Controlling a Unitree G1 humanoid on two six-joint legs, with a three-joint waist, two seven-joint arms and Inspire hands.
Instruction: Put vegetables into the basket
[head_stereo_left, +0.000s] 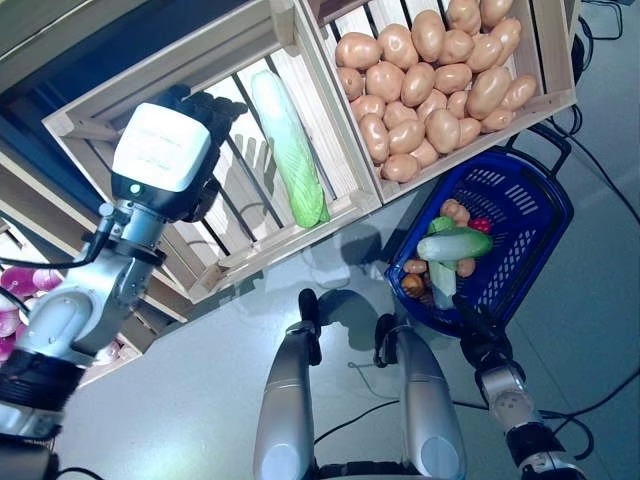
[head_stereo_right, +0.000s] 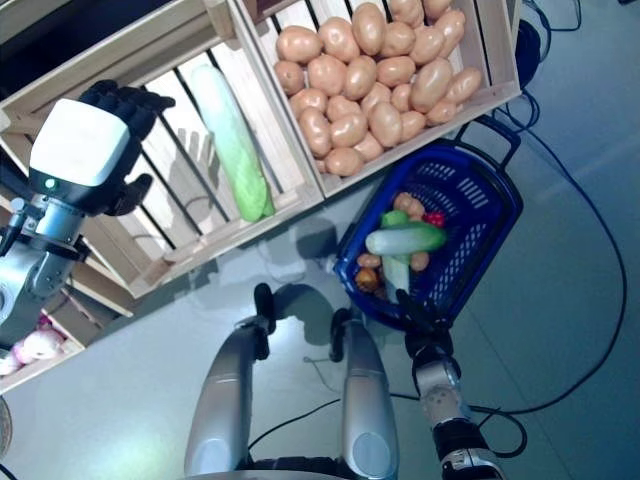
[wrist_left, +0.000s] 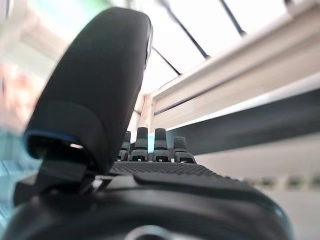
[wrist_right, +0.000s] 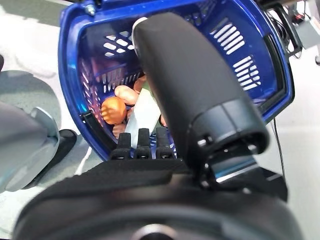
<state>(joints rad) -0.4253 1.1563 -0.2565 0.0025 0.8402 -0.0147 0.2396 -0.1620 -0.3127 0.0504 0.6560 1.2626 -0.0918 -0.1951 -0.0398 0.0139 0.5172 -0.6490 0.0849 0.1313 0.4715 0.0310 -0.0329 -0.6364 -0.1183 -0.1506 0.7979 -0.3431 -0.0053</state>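
The blue basket (head_stereo_left: 548, 214) stands on the floor to the right of the stand. In it lie a long pale green vegetable (head_stereo_left: 455, 243), small brown potatoes (head_stereo_left: 455, 210), a red piece (head_stereo_left: 481, 225) and an orange-brown round one (wrist_right: 114, 110). My right hand (head_stereo_left: 470, 326) is open at the basket's near rim, its fingers (wrist_right: 142, 142) straight over the rim. My left hand (head_stereo_left: 205, 115) is open and empty, raised over the slatted wooden crate (head_stereo_left: 300, 225). A long pale green cabbage (head_stereo_left: 290, 150) lies in that crate, just right of the hand and apart from it.
A second wooden crate (head_stereo_left: 555, 95) stands behind the basket, its front corner close to the basket's far rim and black handle (head_stereo_left: 545, 140). A lower shelf (head_stereo_left: 20, 290) of the stand is at the far left. Grey floor lies in front.
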